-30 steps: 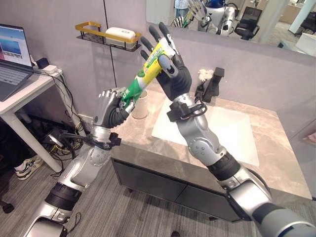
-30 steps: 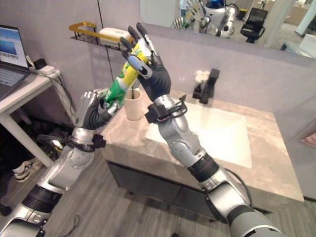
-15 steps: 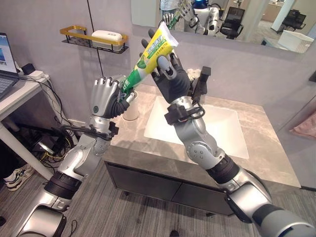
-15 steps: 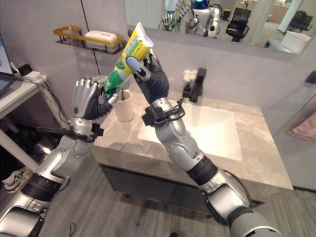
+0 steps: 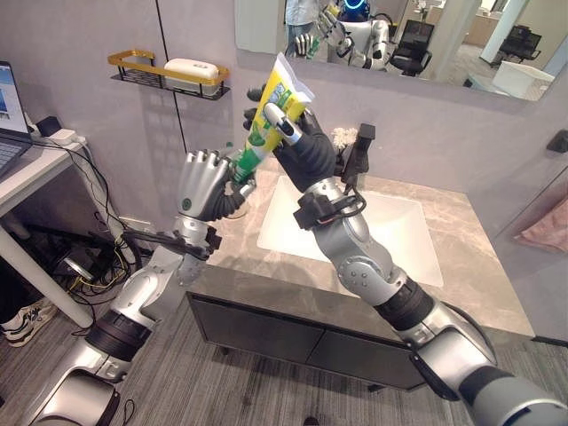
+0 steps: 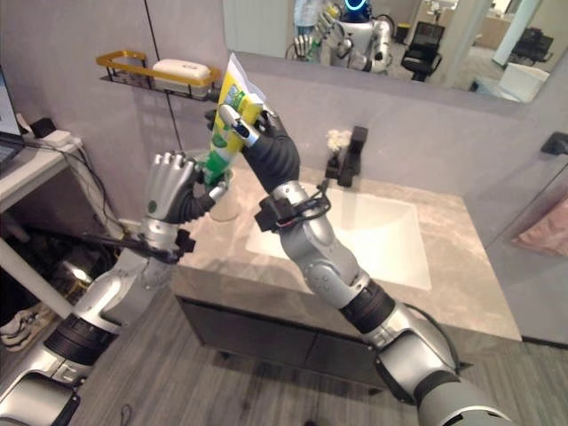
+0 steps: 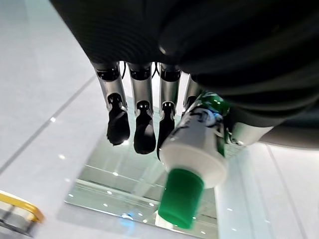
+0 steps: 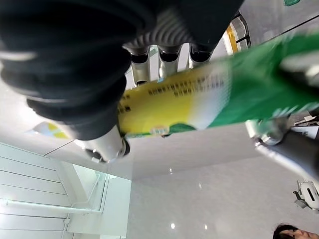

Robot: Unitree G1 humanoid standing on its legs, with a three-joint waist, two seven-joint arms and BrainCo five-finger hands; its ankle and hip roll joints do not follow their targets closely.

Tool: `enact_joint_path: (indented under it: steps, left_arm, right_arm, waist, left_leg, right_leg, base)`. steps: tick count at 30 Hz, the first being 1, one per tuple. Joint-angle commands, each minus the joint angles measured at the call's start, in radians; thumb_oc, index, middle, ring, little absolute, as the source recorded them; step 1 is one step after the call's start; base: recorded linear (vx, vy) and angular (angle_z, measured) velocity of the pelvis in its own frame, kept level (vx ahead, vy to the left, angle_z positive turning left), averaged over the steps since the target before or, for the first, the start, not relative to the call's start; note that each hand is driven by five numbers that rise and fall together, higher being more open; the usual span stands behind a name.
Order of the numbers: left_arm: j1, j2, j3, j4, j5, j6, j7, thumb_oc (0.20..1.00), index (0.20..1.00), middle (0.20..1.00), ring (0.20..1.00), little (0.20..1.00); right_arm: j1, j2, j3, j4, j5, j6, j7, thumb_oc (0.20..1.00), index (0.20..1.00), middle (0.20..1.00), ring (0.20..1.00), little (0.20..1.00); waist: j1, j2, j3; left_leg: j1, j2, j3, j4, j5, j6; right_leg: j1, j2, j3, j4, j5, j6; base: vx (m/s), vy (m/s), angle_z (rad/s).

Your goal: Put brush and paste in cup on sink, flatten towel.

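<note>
Two silver-grey jointed robot arms with black bands at the elbows end in a left hand (image 5: 206,182) and right hand (image 5: 300,142) (silver, dark-tipped fingers) under dark ribbed covers, black cables looping each wrist.

Toothpaste tube (image 5: 269,114) carries print: white lettering on the green part, small dark lines of text on the yellow part (image 8: 174,94), all too small or blurred to make out. Dark marks on the tube's white part near the cap (image 7: 202,117), not legible. Laptop screen (image 5: 7,93) at the far left shows a picture, no readable text. Nothing readable on the soap dish rack (image 5: 164,71), mirror (image 5: 399,40) or bench (image 5: 461,284).
</note>
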Motion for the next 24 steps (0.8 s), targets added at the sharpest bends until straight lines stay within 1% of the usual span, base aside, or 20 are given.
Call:
enact_joint_path:
  steps: [1, 3, 4, 5, 6, 7, 9, 11, 13, 15, 16, 18, 19, 20, 21, 22, 24]
  left_arm:
    - [-0.108, 0.024, -0.029, 0.043, -0.022, -0.011, 0.018, 0.200, 0.200, 0.200, 0.200, 0.200]
    - [-0.099, 0.016, -0.026, 0.047, -0.045, -0.018, 0.017, 0.216, 0.216, 0.216, 0.216, 0.216]
    - [-0.088, 0.014, -0.017, 0.037, -0.068, -0.027, 0.009, 0.426, 0.426, 0.426, 0.426, 0.426]
    - [-0.073, 0.011, -0.010, 0.029, -0.086, -0.033, 0.003, 0.558, 0.558, 0.558, 0.558, 0.558]
    - [-0.050, -0.006, 0.009, 0.000, -0.151, -0.057, 0.003, 1.000, 1.000, 1.000, 1.000, 1.000]
    - [-0.050, -0.006, 0.009, 0.000, -0.151, -0.057, 0.003, 1.000, 1.000, 1.000, 1.000, 1.000]
    - [0.019, -0.038, 0.043, -0.069, -0.228, -0.089, 0.004, 1.000, 1.000, 1.000, 1.000, 1.000]
    - [0.051, -0.046, 0.052, -0.086, -0.244, -0.092, 0.001, 1.000, 1.000, 1.000, 1.000, 1.000]
    - [0.122, -0.045, 0.069, -0.131, -0.296, -0.110, -0.023, 1.000, 1.000, 1.000, 1.000, 1.000]
    - [0.162, -0.047, 0.082, -0.153, -0.343, -0.124, -0.038, 1.000, 1.000, 1.000, 1.000, 1.000]
    - [0.164, -0.045, 0.084, -0.156, -0.345, -0.124, -0.040, 1.000, 1.000, 1.000, 1.000, 1.000]
    - [0.219, -0.051, 0.094, -0.171, -0.398, -0.139, -0.059, 1.000, 1.000, 1.000, 1.000, 1.000]
    - [0.235, -0.045, 0.102, -0.183, -0.412, -0.145, -0.067, 1.000, 1.000, 1.000, 1.000, 1.000]
    - [0.284, -0.045, 0.110, -0.187, -0.451, -0.155, -0.080, 1.000, 1.000, 1.000, 1.000, 1.000]
    - [0.289, -0.041, 0.114, -0.192, -0.454, -0.154, -0.083, 1.000, 1.000, 1.000, 1.000, 1.000]
    - [0.315, -0.039, 0.118, -0.191, -0.481, -0.162, -0.096, 1.000, 1.000, 1.000, 1.000, 1.000]
    - [0.397, -0.010, 0.134, -0.214, -0.575, -0.200, -0.144, 1.000, 1.000, 1.000, 1.000, 1.000]
  right_arm:
    - [-0.097, 0.083, 0.010, -0.046, -0.031, -0.037, 0.038, 0.200, 0.200, 0.200, 0.200, 0.200]
    - [-0.101, 0.081, 0.005, -0.047, -0.052, -0.043, 0.029, 0.200, 0.200, 0.200, 0.200, 0.200]
    - [-0.102, 0.076, -0.005, -0.048, -0.072, -0.045, 0.020, 0.200, 0.200, 0.200, 0.200, 0.200]
    - [-0.098, 0.075, -0.012, -0.049, -0.087, -0.046, 0.013, 0.200, 0.200, 0.200, 0.200, 0.200]
    - [-0.107, 0.061, -0.015, -0.055, -0.133, -0.037, -0.003, 0.200, 0.200, 0.200, 0.200, 0.200]
    - [-0.106, 0.061, -0.014, -0.055, -0.133, -0.037, -0.003, 0.200, 0.200, 0.200, 0.200, 0.200]
    - [-0.142, 0.044, -0.031, -0.037, -0.172, -0.040, -0.031, 0.200, 0.200, 0.200, 0.200, 0.200]
    - [-0.163, 0.038, -0.036, -0.032, -0.189, -0.043, -0.043, 0.200, 0.200, 0.200, 0.200, 0.200]
    - [-0.211, 0.029, -0.068, -0.009, -0.227, -0.055, -0.078, 0.200, 0.200, 0.200, 0.200, 0.200]
    - [-0.234, 0.034, -0.089, 0.016, -0.252, -0.061, -0.104, 0.200, 0.200, 0.200, 0.200, 0.200]
    - [-0.235, 0.035, -0.088, 0.018, -0.252, -0.061, -0.105, 0.200, 0.200, 0.200, 0.200, 0.200]
    - [-0.266, 0.036, -0.124, 0.041, -0.285, -0.074, -0.144, 0.200, 0.200, 0.200, 0.200, 0.200]
    - [-0.275, 0.043, -0.132, 0.052, -0.294, -0.078, -0.153, 0.200, 0.200, 0.200, 0.200, 0.200]
    - [-0.298, 0.046, -0.157, 0.069, -0.317, -0.086, -0.181, 0.200, 0.200, 0.200, 0.200, 0.200]
    - [-0.299, 0.050, -0.157, 0.070, -0.320, -0.086, -0.184, 0.200, 0.200, 0.200, 0.200, 0.200]
    - [-0.321, 0.045, -0.171, 0.078, -0.347, -0.087, -0.204, 0.200, 0.200, 0.200, 0.200, 0.200]
    - [-0.376, 0.044, -0.213, 0.108, -0.420, -0.093, -0.256, 0.200, 0.200, 0.200, 0.200, 0.200]
  waist:
    - [0.008, -0.024, -0.024]
    - [0.009, -0.023, -0.023]
    - [0.010, -0.023, -0.022]
    - [0.011, -0.023, -0.021]
    - [0.014, -0.024, -0.016]
    - [0.014, -0.024, -0.017]
    - [0.023, -0.030, -0.010]
    - [0.026, -0.031, -0.009]
    - [0.041, -0.032, -0.002]
    - [0.052, -0.033, 0.001]
    - [0.050, -0.033, 0.000]
    - [0.065, -0.031, 0.007]
    - [0.066, -0.032, 0.006]
    - [0.083, -0.028, 0.011]
    - [0.080, -0.030, 0.009]
    - [0.087, -0.028, 0.011]
    - [0.109, -0.024, 0.016]
  left_leg:
    - [-0.016, 0.030, 0.026, 0.006, -0.005, 0.014]
    - [-0.017, 0.030, 0.025, 0.006, -0.004, 0.014]
    - [-0.017, 0.029, 0.025, 0.006, -0.003, 0.015]
    - [-0.017, 0.029, 0.024, 0.006, -0.003, 0.015]
    - [-0.021, 0.029, 0.019, 0.006, -0.002, 0.016]
    - [-0.021, 0.029, 0.019, 0.006, -0.002, 0.016]
    - [-0.026, 0.027, 0.016, 0.006, 0.000, 0.017]
    - [-0.029, 0.026, 0.015, 0.006, 0.001, 0.018]
    - [-0.038, 0.022, 0.008, 0.006, 0.002, 0.021]
    - [-0.047, 0.020, 0.001, 0.006, 0.005, 0.022]
    - [-0.048, 0.020, 0.001, 0.006, 0.005, 0.022]
    - [-0.059, 0.019, -0.010, 0.006, 0.009, 0.024]
    - [-0.063, 0.017, -0.014, 0.006, 0.010, 0.024]
    - [-0.072, 0.013, -0.023, 0.006, 0.012, 0.026]
    - [-0.073, 0.012, -0.024, 0.006, 0.013, 0.026]
    - [-0.077, 0.010, -0.027, 0.006, 0.014, 0.027]
    - [-0.094, 0.002, -0.043, 0.006, 0.018, 0.029]
  right_leg:
    - [0.038, -0.127, 0.020, 0.020, 0.029, 0.089]
    - [0.038, -0.127, 0.019, 0.019, 0.029, 0.089]
    - [0.039, -0.127, 0.018, 0.019, 0.029, 0.089]
    - [0.039, -0.128, 0.017, 0.019, 0.029, 0.089]
    - [0.040, -0.127, 0.015, 0.019, 0.029, 0.088]
    - [0.040, -0.127, 0.015, 0.019, 0.029, 0.088]
    - [0.038, -0.129, 0.015, 0.016, 0.032, 0.087]
    - [0.038, -0.129, 0.013, 0.014, 0.034, 0.087]
    - [0.036, -0.132, 0.010, 0.012, 0.035, 0.087]
    - [0.035, -0.135, 0.003, 0.011, 0.036, 0.088]
    - [0.035, -0.135, 0.002, 0.011, 0.036, 0.088]
    - [0.033, -0.139, -0.004, 0.011, 0.038, 0.089]
    - [0.032, -0.140, -0.006, 0.010, 0.038, 0.089]
    - [0.031, -0.142, -0.010, 0.009, 0.039, 0.089]
    - [0.030, -0.142, -0.011, 0.009, 0.039, 0.089]
    - [0.029, -0.143, -0.015, 0.008, 0.040, 0.089]
    - [0.026, -0.149, -0.026, 0.006, 0.042, 0.092]
  base:
    - [-0.01, -0.002, -0.04]
    - [0.00, 0.000, 0.00]
    - [0.00, 0.000, 0.00]
    - [0.00, 0.000, 0.00]
    - [0.00, 0.000, 0.00]
    - [0.00, -0.008, 0.03]
    - [0.00, -0.007, 0.06]
    - [0.00, -0.003, 0.04]
    - [0.00, 0.000, 0.00]
    - [0.00, -0.004, 0.02]
    - [0.00, -0.005, 0.05]
    - [-0.01, -0.005, 0.09]
    - [-0.02, 0.003, 0.09]
    - [0.00, 0.007, 0.14]
    - [0.00, 0.009, 0.20]
    - [0.00, 0.008, 0.21]
    - [-0.01, 0.012, 0.24]
